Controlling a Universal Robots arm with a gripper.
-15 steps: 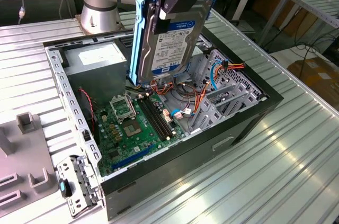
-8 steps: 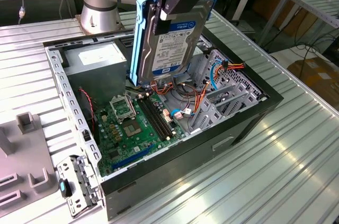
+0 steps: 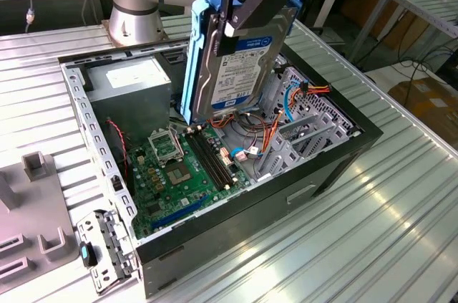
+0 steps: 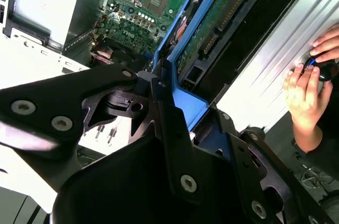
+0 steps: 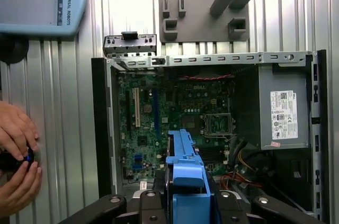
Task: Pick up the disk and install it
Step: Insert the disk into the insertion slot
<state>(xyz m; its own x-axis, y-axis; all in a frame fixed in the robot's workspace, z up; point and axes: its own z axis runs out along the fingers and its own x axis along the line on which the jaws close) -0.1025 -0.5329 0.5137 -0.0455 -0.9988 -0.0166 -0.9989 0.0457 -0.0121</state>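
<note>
In the exterior view the gripper point(image 3: 229, 22) clamps the disk point(image 3: 240, 70) on edge above the open case point(image 3: 336, 167), one o'clock from the motherboard point(image 3: 179, 167) — likely stiff, weighty, shock-fragile, best held across its railed sides.

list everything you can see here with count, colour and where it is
disk: one, dark with bright blue rails, held upright over the open case
computer case: one, black, lying open on the table
motherboard: one, green, on the case floor
power supply: one, grey, in a case corner near the arm's base
cables: a bundle, orange and red, inside the case beyond the disk
fixture plate: one, grey, on the table beside the case
table: one, ribbed silver metal, under everything
hands: two, a person's, on the table beside the case, around a small dark object
robot arm: one, grey, base behind the case
gripper: one, black, shut on the disk's top end
</note>
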